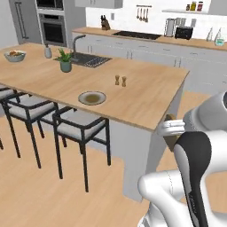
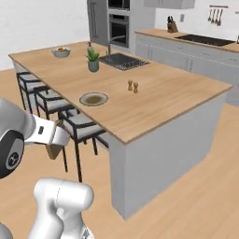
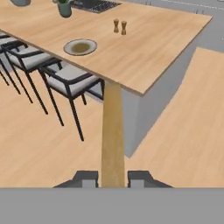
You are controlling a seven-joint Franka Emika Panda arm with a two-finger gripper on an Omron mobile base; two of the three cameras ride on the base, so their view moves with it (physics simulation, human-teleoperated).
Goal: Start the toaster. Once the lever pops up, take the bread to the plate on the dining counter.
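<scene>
Nearest, the dark two-finger gripper [image 3: 113, 178] has its jaws clamped on the tan-yellow bread slice [image 3: 113, 135], held edge-on off the near corner of the light-wood, grey-sided dining counter [image 3: 166, 48]. Farther left on that top sits the round pale-rimmed plate [image 3: 80, 47] — beyond it, two small wooden shakers [image 3: 120, 26].

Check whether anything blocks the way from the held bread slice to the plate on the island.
Nothing visible does. The gripper holds the tan bread slice off the light wood dining counter's corner; bare counter leads to the olive-centred round plate.
</scene>
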